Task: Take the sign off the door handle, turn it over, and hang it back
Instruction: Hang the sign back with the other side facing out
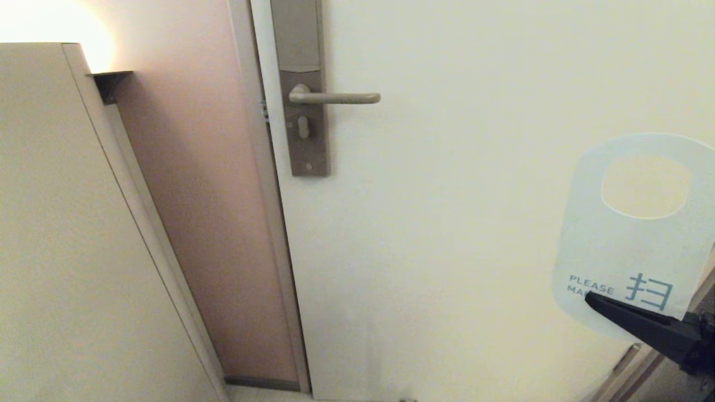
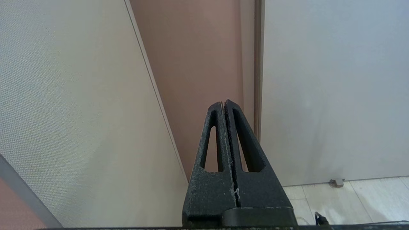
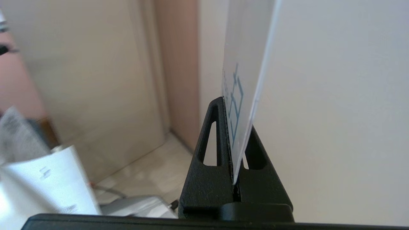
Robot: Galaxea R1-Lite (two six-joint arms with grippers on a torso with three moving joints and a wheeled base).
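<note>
- One sign [image 1: 625, 251] is in my right gripper [image 1: 600, 301], at about four o'clock in the head view, well apart from the door handle [image 1: 335, 98].
- My right fingers [image 3: 207, 140] are clamped together on the sign's lower end; in the right wrist view the sheet [image 3: 243, 80] stands edge-on between them.
- The sign stands upright with its one round hole uppermost. The pale face with blue lettering looks at my head camera; I read "PLEASE" and one blue character.
- One door handle is there, at about ten o'clock from the sign: a slim lever lying level on one tall narrow plate [image 1: 304, 84]. Nothing hangs on it.
- One pale door [image 1: 475, 167] carries the plate; one door frame [image 1: 268, 184] runs down at its nine o'clock side.
- My left gripper [image 2: 223, 103] is out of the head view. In its own wrist view its two fingers [image 2: 211, 137] are pressed together on nothing, pointing at the wall and frame.
</note>
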